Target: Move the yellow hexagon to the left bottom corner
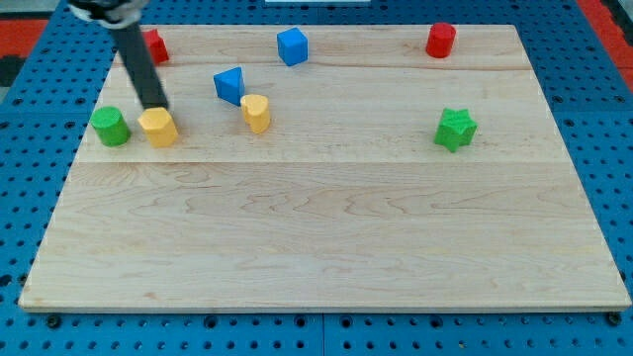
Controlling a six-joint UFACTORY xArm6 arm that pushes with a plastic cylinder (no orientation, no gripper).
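- Pushing has barely begun to count: the yellow hexagon (pixel 158 128) sits in the upper left part of the wooden board (pixel 326 247), far above the left bottom corner (pixel 45 292) where it must end up.
- My tip (pixel 158 107) rests against the hexagon's upper edge, on the side away from that corner, so I judge it placed for a shove toward the view's bottom.
- I have no fingers to spread or pinch; my end is a bare dark rod, and it holds nothing.
- Just beside the hexagon, to the view's left, stands the green cylinder (pixel 111 127); the two look nearly touching, though I cannot tell whether they meet.
- To the hexagon's right, a little apart, is a second yellow block (pixel 256 113), rounded, its shape unclear.
- Above and to the right of the hexagon is the blue triangular block (pixel 229 85), and farther up the blue cube (pixel 292 45).
- Above the hexagon, partly behind my rod, a red block (pixel 155 45) shows.
- Well apart from the hexagon, toward the view's right, are the green star (pixel 455 130) and the red cylinder (pixel 440 40).
- Nearly the whole travel is left, down and slightly leftward from the hexagon over bare wood.
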